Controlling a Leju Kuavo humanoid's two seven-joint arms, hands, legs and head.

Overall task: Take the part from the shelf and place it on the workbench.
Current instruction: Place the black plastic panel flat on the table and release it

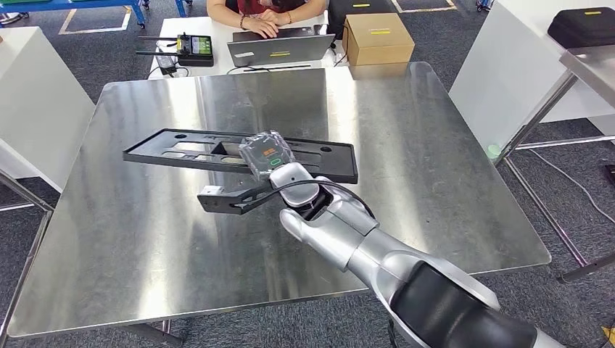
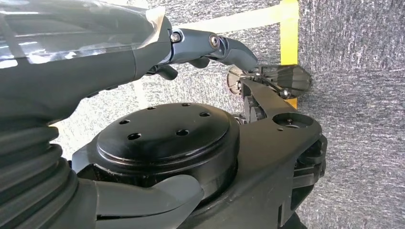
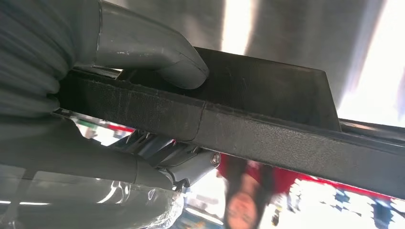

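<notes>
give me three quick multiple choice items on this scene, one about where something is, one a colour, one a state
1. Where does the cardboard box sit?
A. on the steel workbench
B. on the white desk beyond it
C. on the floor

2. What colour is the long part?
A. black
B. white
C. yellow

3. What is the right hand doing?
A. hanging open, away from the part
B. gripping the part
C. resting on the laptop

Answers: 1 B, the box stands beside the laptop, past the workbench edge. 2 A, it shows dark against the steel. 3 B, the right wrist view shows the thumb pressed on the part.

Steel workbench [image 1: 181, 268] w/ black part [image 1: 181, 151] (flat).
</notes>
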